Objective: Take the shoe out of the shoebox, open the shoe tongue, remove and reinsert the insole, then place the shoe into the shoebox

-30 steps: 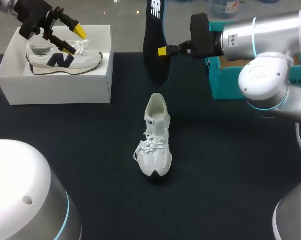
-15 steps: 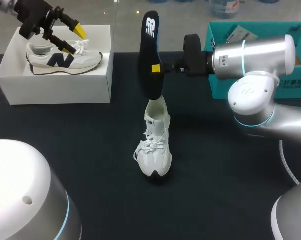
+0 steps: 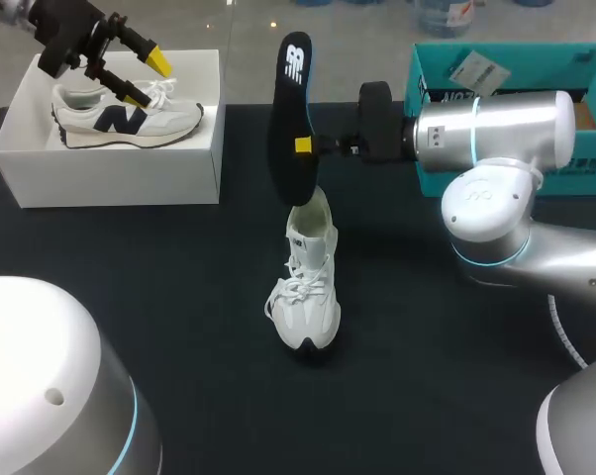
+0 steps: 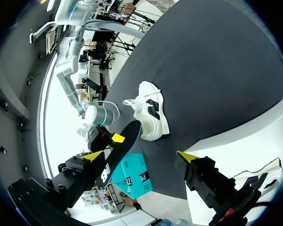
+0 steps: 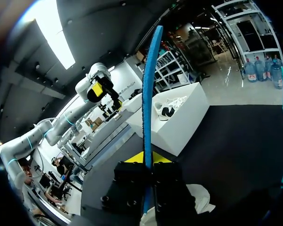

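- A white sneaker [image 3: 309, 282] is stood upright on the dark table [image 3: 447, 376], toe pointed toward the robot and heel opening turned away from it. It is taken as the landmark for every place below.
- A black insole [image 3: 290, 119] with a blue edge is held on end directly above the sneaker's heel. Its lower end is seen at the heel opening. Whether it has entered the shoe cannot be told.
- The insole is pinched at mid-length by the right gripper [image 3: 303, 145]. In the right wrist view it is seen edge-on [image 5: 148, 103], pressed between the two fingers from both sides.
- An open white shoebox [image 3: 110, 163] is placed behind and to the left of the sneaker, well apart from it.
- A second white sneaker [image 3: 125, 115] with a dark side logo is laid on its sole inside that shoebox, toe pointed toward the landmark's side.
- The left gripper [image 3: 148, 79] is held over the shoebox, well above the boxed sneaker. Its fingers are spread and nothing is gripped.
- An open teal box [image 3: 496, 61] is set behind and to the right of the sneaker, partly hidden by the right arm.
- A white paper tag [image 3: 476, 69] is seen lying in the teal box. The rest of its contents cannot be made out.
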You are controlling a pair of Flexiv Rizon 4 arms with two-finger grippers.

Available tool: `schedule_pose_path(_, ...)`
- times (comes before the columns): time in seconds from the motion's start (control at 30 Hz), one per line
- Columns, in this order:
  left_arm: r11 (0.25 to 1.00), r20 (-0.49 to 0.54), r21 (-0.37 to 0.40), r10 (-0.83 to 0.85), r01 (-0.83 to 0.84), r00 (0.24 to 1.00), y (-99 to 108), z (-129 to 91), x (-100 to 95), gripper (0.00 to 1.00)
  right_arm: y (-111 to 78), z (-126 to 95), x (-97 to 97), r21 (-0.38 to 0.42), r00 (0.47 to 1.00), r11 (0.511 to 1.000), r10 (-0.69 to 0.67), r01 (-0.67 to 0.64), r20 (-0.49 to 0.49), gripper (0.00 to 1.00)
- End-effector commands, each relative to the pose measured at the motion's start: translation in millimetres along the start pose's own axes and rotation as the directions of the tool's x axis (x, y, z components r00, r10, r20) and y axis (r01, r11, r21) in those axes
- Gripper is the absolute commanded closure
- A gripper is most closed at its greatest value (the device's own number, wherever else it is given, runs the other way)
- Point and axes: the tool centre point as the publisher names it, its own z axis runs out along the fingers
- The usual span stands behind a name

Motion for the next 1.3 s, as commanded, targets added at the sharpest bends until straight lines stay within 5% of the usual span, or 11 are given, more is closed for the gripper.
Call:
schedule_pose_path(0.03,1.000,-0.002,0.002,0.001,-0.001,1.000,0.3,-0.7,0.4,0.00,-1.2,4.3,-0.7,0.001,1.000,1.000,-0.007,0.007,-0.002,1.00)
schedule_pose_path(0.37,1.000,-0.002,0.002,0.001,-0.001,1.000,0.3,-0.7,0.4,0.00,-9.7,29.7,-15.7,0.062,0.981,0.984,-0.161,0.168,-0.111,1.00)
schedule_pose_path(0.73,1.000,-0.002,0.002,0.001,-0.001,1.000,0.3,-0.7,0.4,0.00,-29.7,36.6,-29.3,0.083,0.978,0.985,-0.134,0.149,-0.157,1.00)
schedule_pose_path(1.3,1.000,-0.002,0.002,0.001,-0.001,1.000,0.3,-0.7,0.4,0.00,-48.0,38.1,-22.0,0.101,0.982,0.988,-0.103,0.120,-0.157,1.00)
